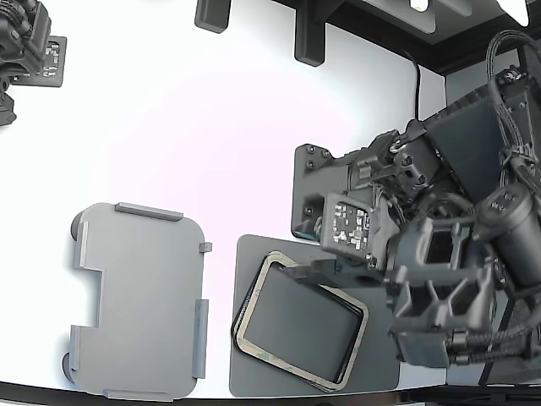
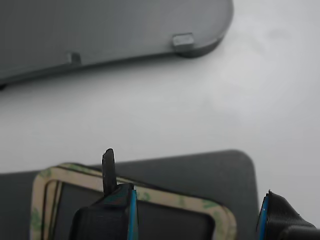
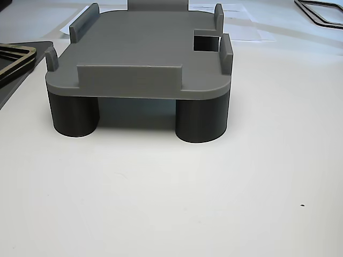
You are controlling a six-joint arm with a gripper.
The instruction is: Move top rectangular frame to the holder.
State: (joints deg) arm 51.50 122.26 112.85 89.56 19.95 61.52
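Note:
The top rectangular frame (image 1: pixel 298 322) is tan with greenish blotches and lies on a stack of like frames on a dark grey mat (image 1: pixel 254 372). The wrist view shows its far edge (image 2: pixel 165 196). The other view shows a corner of it (image 3: pixel 13 55). The light grey holder (image 1: pixel 139 300) stands empty on the exterior view's left and also shows in the wrist view (image 2: pixel 100 30) and the other view (image 3: pixel 139 53). My gripper (image 1: pixel 304 252) is open and holds nothing. In the wrist view (image 2: pixel 195 212) one finger (image 2: pixel 109 172) is over the frame's edge, and the other is past the mat's edge.
The holder stands on dark round legs (image 3: pixel 201 120) on the white table. A second arm (image 1: pixel 30 42) is at the exterior view's top left. Another frame (image 3: pixel 321 10) lies far back in the other view. Black brackets (image 1: pixel 308 34) stand at the table's far edge.

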